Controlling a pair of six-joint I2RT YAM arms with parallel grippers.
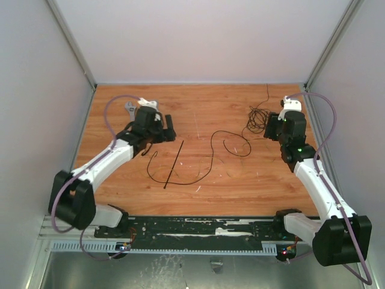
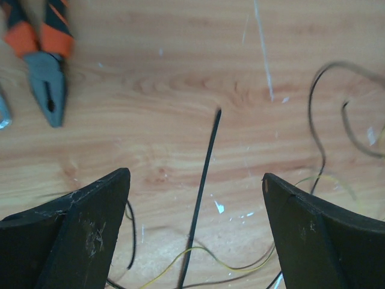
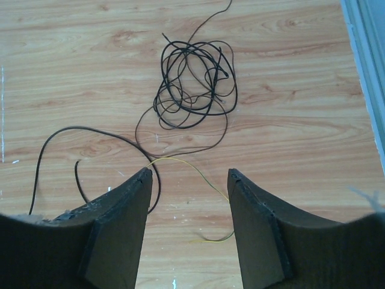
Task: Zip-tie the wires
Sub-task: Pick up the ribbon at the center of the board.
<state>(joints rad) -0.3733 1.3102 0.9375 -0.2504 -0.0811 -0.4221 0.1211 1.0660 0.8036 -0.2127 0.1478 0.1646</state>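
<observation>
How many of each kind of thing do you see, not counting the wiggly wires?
pliers: 1
wrench: 1
zip tie: 1
grippers: 2, the left gripper and the right gripper
Total: 5

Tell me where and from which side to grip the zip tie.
Grip the zip tie at its far half, coming straight down with the open left gripper, jaws across its width. It lies flat and straight, and wires cross its near end, so pinching there might catch them.
</observation>
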